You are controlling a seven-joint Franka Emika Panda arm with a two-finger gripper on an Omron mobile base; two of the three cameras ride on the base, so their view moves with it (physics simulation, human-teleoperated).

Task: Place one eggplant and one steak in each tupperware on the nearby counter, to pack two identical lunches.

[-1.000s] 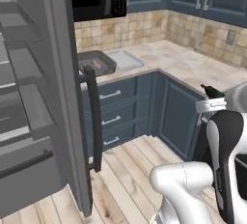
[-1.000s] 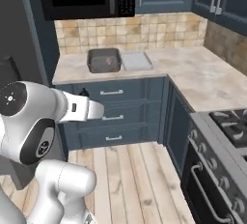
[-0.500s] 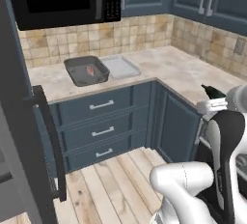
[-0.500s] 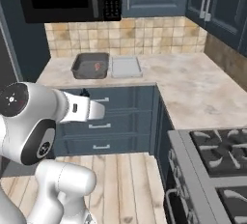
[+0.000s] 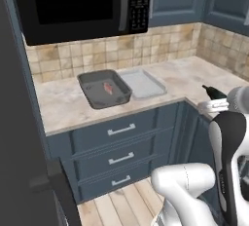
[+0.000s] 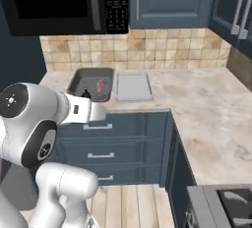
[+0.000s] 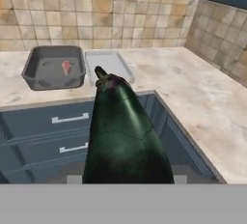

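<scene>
Hand view: gripper [image 7: 126, 177] clamped on one eggplant [image 7: 123, 131]; two tupperware, dark tub [image 7: 53, 68] holding one steak [image 7: 66, 66].

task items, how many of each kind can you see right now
tupperware: 2, dark grey tub and pale grey tray
steak: 1, lying in the dark grey tub
eggplant: 1, held in the end effector
total: 4
</scene>
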